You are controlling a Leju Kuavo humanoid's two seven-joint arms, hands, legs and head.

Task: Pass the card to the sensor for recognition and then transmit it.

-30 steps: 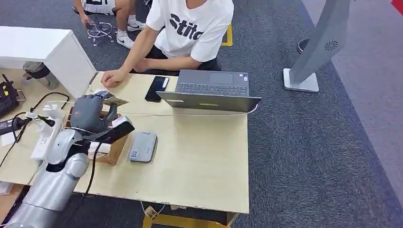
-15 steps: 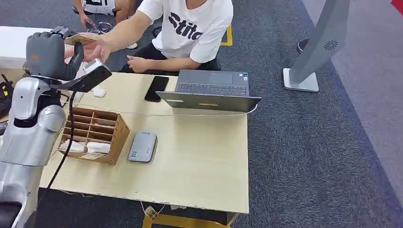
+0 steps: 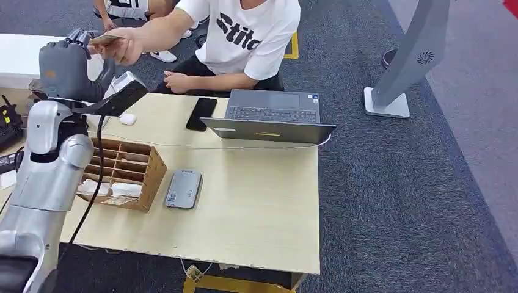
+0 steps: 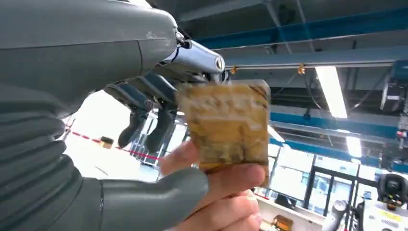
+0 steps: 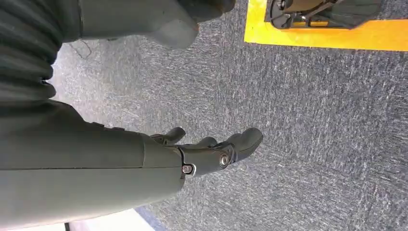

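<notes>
Handover pt: left hand (image 3: 68,68) raised at tan rectangular card (image 3: 105,39), person's hand (image 3: 125,47) gripping same card.
L hand open around card, thumb and fingers apart, above table's far-left corner; wrist view confirms only person holding. Right hand (image 5: 211,151) hangs over grey carpet (image 5: 312,120), fingers loosely apart, holding nothing. Grey flat card reader (image 3: 184,188) lies on light wooden table (image 3: 256,207) beside brown compartment box (image 3: 125,173).

A bench (image 3: 256,207) carries a box (image 3: 125,174) at its left, a reader (image 3: 184,188) just right of it, and a laptop (image 3: 269,116) at the far edge with a phone (image 3: 201,113) to its left. Behind sits a person (image 3: 244,36), whose hand (image 3: 125,47) meets the left hand (image 3: 67,67) at a card (image 3: 105,39) above the bench's far left corner.
</notes>
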